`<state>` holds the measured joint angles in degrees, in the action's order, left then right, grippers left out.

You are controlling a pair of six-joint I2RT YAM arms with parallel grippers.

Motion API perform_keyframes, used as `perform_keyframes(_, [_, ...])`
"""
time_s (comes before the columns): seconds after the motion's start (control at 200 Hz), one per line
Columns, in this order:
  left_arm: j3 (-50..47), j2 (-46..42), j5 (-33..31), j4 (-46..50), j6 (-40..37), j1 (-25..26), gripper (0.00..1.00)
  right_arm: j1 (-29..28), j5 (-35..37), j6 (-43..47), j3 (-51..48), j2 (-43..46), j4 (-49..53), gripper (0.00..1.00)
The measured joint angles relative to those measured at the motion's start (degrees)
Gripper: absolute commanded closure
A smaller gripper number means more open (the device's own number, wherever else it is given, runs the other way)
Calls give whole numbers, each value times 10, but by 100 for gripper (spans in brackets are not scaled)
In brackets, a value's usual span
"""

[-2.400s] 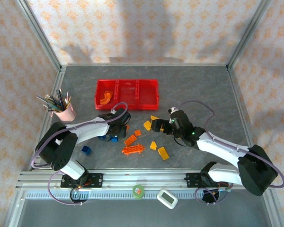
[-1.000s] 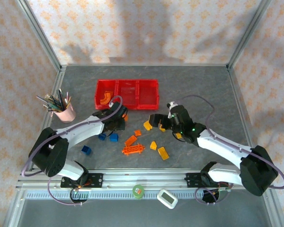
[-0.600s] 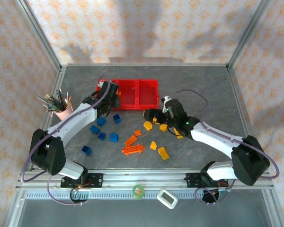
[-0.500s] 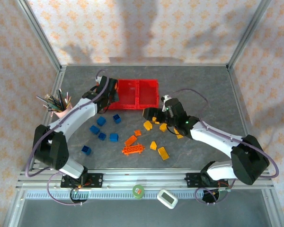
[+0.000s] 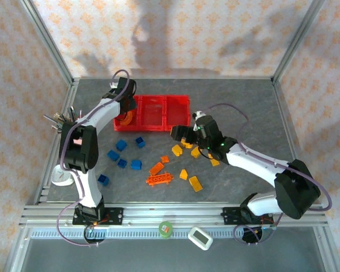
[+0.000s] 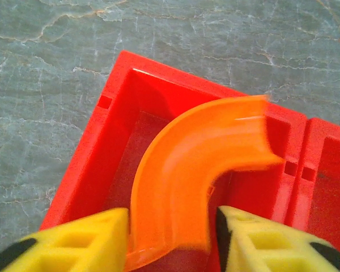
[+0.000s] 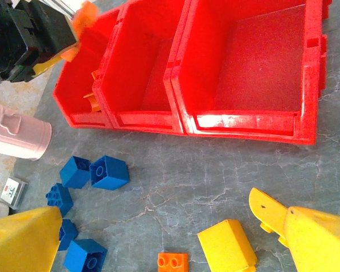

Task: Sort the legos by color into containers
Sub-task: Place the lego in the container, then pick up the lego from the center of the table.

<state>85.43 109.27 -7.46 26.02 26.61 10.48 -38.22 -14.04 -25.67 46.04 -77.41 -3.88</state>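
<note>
Orange curved plastic arch lego (image 6: 187, 170) pinched at lower end by left gripper (image 6: 170, 238), over end compartment of red three-bin plastic tray (image 6: 110, 147). Arch's free end sweeps toward neighbouring bin. Right gripper (image 7: 158, 226) spread wide, empty, near tray's front wall.

A robotics lab cell, by the look. Aluminium framing (image 5: 49, 41) and patterned backdrop panels (image 5: 175, 34) box in a grey tabletop (image 5: 243, 107). A left arm (image 5: 105, 109) and a right arm (image 5: 255, 164) stand bolted to a slotted rail (image 5: 175, 211).
</note>
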Motion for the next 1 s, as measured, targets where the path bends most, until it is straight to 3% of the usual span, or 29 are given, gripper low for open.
perform_keyframes(0.32, [0, -7, 5, 14, -7, 0, 43, 0, 8, 14, 14, 1, 11, 0])
perform_keyframes(0.526, [-71, -99, 44, 12, -14, 12, 41, 0, 8, 19, 15, 7, 34, 0])
perform_keyframes(1.001, [-249, -297, 71, 20, -25, 199, 33, 0, -10, 10, -83, 85, 97, 0])
